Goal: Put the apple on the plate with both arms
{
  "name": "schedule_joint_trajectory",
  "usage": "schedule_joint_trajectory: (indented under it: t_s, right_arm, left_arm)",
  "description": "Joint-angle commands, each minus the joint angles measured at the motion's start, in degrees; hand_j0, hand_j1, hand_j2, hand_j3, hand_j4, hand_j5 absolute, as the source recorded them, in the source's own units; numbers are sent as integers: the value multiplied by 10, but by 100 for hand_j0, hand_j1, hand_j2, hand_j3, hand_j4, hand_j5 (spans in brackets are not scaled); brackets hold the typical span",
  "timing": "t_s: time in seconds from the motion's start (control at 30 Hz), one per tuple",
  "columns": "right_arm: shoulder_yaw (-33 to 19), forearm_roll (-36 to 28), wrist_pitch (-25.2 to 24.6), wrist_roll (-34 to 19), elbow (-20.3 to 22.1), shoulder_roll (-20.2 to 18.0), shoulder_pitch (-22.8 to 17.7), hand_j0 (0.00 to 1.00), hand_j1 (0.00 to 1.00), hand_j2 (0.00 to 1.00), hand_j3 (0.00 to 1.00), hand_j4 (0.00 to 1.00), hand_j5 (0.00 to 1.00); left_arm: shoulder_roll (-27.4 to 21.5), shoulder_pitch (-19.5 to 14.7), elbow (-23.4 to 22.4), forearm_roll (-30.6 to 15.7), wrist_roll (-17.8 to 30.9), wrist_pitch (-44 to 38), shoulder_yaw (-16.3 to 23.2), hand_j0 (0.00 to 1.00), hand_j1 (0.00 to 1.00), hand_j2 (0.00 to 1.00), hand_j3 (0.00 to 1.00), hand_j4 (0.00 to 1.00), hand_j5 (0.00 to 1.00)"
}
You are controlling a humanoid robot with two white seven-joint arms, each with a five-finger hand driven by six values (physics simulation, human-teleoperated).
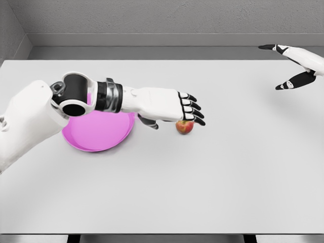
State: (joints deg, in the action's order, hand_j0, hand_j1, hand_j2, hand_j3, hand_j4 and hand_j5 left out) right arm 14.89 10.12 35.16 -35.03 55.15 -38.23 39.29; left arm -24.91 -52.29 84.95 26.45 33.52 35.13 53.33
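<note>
A small red-yellow apple (pixel 185 127) rests on the white table, just right of a pink plate (pixel 98 134). My left hand (pixel 177 114) reaches out over the plate, palm down, with its black-tipped fingers (pixel 195 109) stretched flat above the apple and its thumb (pixel 149 123) hanging below to the apple's left. The hand holds nothing; whether the fingertips touch the apple's top is unclear. My left forearm hides the plate's far rim. My right hand (pixel 286 68) hovers at the far right near the back of the table, fingers spread wide, far from the apple.
The white table (pixel 202 187) extends wide to the front and right of the apple. Behind its back edge runs a grey wall (pixel 152 20).
</note>
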Motion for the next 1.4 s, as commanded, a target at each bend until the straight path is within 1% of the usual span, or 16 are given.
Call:
schedule_joint_trajectory:
  t_s: [0.0, 0.03, 0.47, 0.57, 0.67, 0.73, 0.87, 1.07, 1.13, 1.2, 1.27, 1.33, 1.37]
  right_arm:
    - [1, -5, -2, 0, 0, 1, 0, 100, 100, 100, 100, 100, 100]
    - [1, -5, -2, 0, 0, 1, 0, 100, 100, 100, 100, 100, 100]
    - [15, -4, -2, 0, 0, 3, 0, 100, 100, 100, 100, 100, 100]
    - [15, -4, -2, 0, 1, 3, 0, 100, 100, 100, 100, 100, 100]
    - [15, -4, -2, 0, 1, 0, 0, 100, 100, 100, 100, 100, 100]
    - [15, -4, -2, 0, 1, 0, 0, 100, 100, 100, 100, 100, 100]
    - [15, -4, -2, 0, 1, 1, 2, 100, 100, 100, 100, 100, 100]
    - [17, -4, -2, 0, 1, 3, 1, 100, 100, 100, 100, 100, 100]
    - [18, -4, -2, 0, 1, 3, 1, 100, 100, 100, 100, 100, 100]
    - [18, -4, -2, 0, 1, 3, 1, 100, 100, 100, 100, 100, 100]
    - [18, -4, -2, 0, 1, 3, 0, 100, 100, 100, 100, 100, 100]
    - [19, -4, -2, 0, 2, 2, -1, 100, 100, 100, 100, 100, 100]
    - [19, -3, -2, 0, 2, 2, 0, 100, 100, 100, 100, 100, 100]
  left_arm:
    - [50, -1, -94, 6, 4, -1, 8, 100, 100, 100, 100, 100, 100]
    - [57, -1, -113, 6, 4, -1, 7, 100, 100, 100, 100, 100, 100]
    - [75, 1, -116, 10, 3, -1, 12, 100, 100, 100, 100, 100, 100]
    - [86, 0, -149, 11, 2, -1, 12, 100, 100, 100, 100, 100, 100]
    - [96, 0, -159, 27, 2, -1, 12, 100, 100, 100, 100, 100, 100]
    - [103, -1, -176, 29, 1, -1, 12, 100, 100, 100, 100, 100, 100]
    - [109, -1, -195, 29, 0, -1, 11, 99, 99, 99, 99, 99, 99]
    - [115, -1, -205, 31, 0, -1, 11, 96, 96, 96, 96, 96, 96]
    - [118, -1, -208, 32, 0, -1, 11, 93, 93, 93, 93, 93, 93]
    - [119, -2, -221, 32, -2, -1, 9, 93, 93, 93, 93, 93, 93]
    - [120, -1, -221, 33, -3, -1, 10, 93, 93, 93, 93, 93, 93]
    - [127, -2, -222, 41, -3, -1, 10, 92, 92, 92, 92, 92, 92]
    - [129, -1, -225, 53, -3, -1, 10, 92, 92, 92, 92, 92, 92]
